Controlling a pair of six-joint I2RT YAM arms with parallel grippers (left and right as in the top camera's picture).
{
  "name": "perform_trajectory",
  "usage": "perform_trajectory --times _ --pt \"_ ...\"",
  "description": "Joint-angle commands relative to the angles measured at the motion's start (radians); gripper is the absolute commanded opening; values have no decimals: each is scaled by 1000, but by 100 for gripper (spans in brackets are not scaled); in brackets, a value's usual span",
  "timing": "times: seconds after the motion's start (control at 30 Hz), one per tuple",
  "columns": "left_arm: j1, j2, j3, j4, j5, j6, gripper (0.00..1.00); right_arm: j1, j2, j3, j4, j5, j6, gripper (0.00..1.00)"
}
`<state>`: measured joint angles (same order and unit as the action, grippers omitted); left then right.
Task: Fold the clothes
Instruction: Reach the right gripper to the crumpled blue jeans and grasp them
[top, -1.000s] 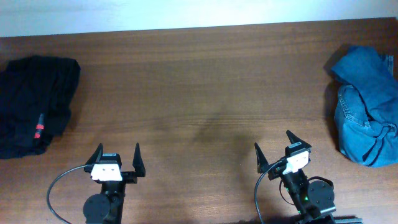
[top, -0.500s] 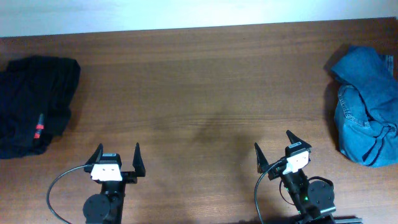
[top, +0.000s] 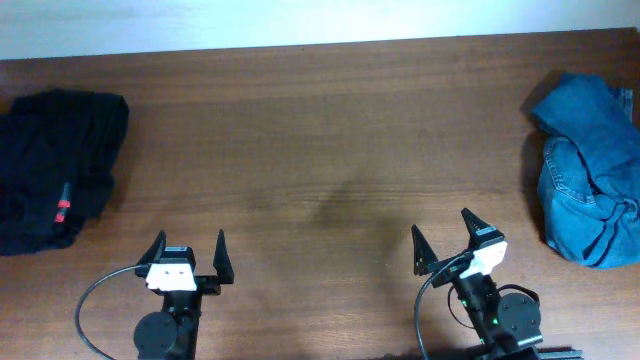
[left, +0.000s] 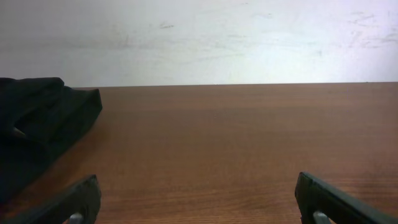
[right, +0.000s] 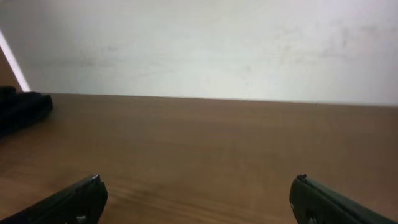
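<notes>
Overhead view: the task's thing, a crumpled pair of medium-blue denim jeans (top: 590, 180), lies bunched at the far right edge of the brown wooden worktop (top: 320, 130), part of it running out of frame. A black folded garment with a small red tag (top: 55, 165) sits at the opposite, left edge. The left hand (top: 190, 238) and the right hand (top: 440, 224) both rest at the near edge with jaws spread wide and nothing in them, each well apart from either garment. The likeliest trouble is the heap itself: legs and waistband are tangled, so a pinch could catch several layers at once and lift a lump instead of a single edge. Because the denim lies so close to the rim, a careless drag could also pull it off the worktop. The left hand has the longest reach to it, and the black garment lies much nearer on its side, inviting a wrong pick.

Left wrist view: two dark fingers (left: 74, 202) stand wide at the bottom corners, bare wood between them and the black garment to the left. No jeans appear, so aiming from here would favour the wrong cloth.

Right wrist view: the open fingers (right: 68, 202) frame bare wood only. The jeans are outside this view, so any approach begins unsighted until the wrist turns right.
</notes>
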<state>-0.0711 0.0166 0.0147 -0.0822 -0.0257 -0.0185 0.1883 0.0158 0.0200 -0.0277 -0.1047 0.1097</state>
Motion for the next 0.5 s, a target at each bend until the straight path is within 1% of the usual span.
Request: perform_trajectory --times 0.0,0.1,0.23,0.27,0.33,0.4,0.47 --pt "4 -11 -6 -1 11 15 99 -6 -7 94 -23 13 91 98" --pt "4 -11 -6 -1 11 15 99 -6 14 217 -110 47 91 99" --pt "4 -11 -6 -1 11 15 99 -6 108 453 -288 179 90 99" --pt "4 -11 -6 -1 11 15 99 -6 158 537 -346 220 90 99" --pt "4 -11 -6 -1 11 15 100 -6 233 652 -421 268 90 99" --pt "4 -11 -6 -1 11 15 99 -6 346 815 -533 343 88 99" --pt "4 -11 -6 -1 11 15 99 -6 472 988 -655 410 49 99"
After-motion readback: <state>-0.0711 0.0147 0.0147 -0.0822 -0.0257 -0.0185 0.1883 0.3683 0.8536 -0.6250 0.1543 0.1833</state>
